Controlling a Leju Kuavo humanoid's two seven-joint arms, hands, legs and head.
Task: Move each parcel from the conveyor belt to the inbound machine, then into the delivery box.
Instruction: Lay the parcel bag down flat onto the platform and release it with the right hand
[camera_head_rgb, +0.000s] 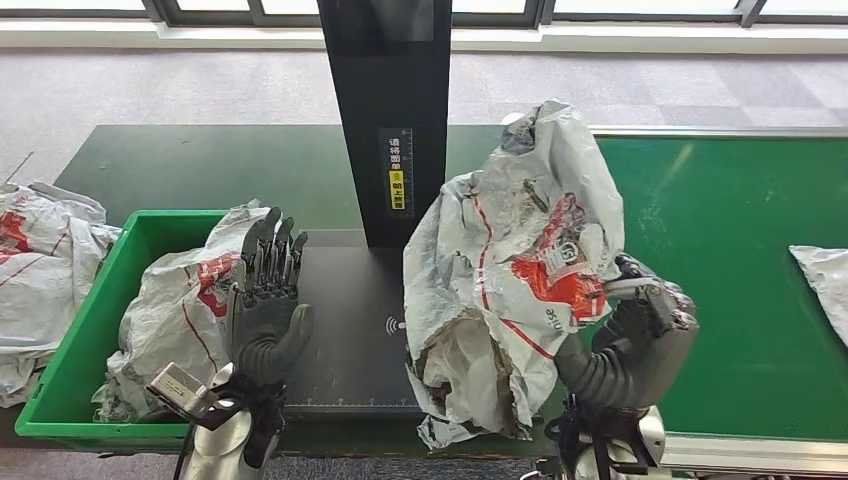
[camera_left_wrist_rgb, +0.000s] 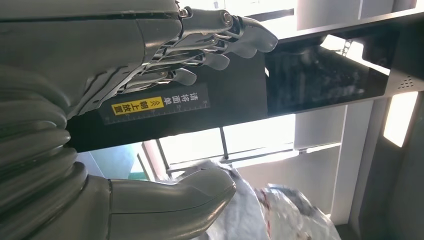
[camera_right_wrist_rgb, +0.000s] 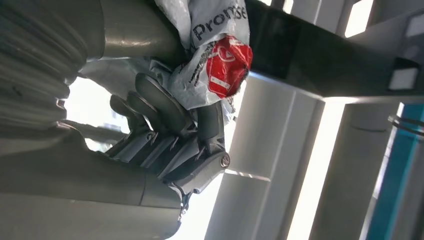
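Right wrist view, right hand (camera_right_wrist_rgb: 165, 125) gripping parcel (camera_right_wrist_rgb: 215, 55) — "Promise" print, red logo

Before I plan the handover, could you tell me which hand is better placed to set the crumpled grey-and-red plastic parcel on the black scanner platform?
Right. The right hand already grips the crumpled grey-and-red plastic parcel above the black scanner platform; the left hand is open and empty.

This is a parcel-sorting station in a logistics or demo hall. A green conveyor belt (camera_head_rgb: 740, 260) runs on the right, a black scanning machine (camera_head_rgb: 390, 130) with a tall post stands in the middle, and a green plastic bin (camera_head_rgb: 75, 350) on the left holds crumpled mailer bags (camera_head_rgb: 180, 300). Grey carpet (camera_head_rgb: 150, 85) and windows lie far behind.
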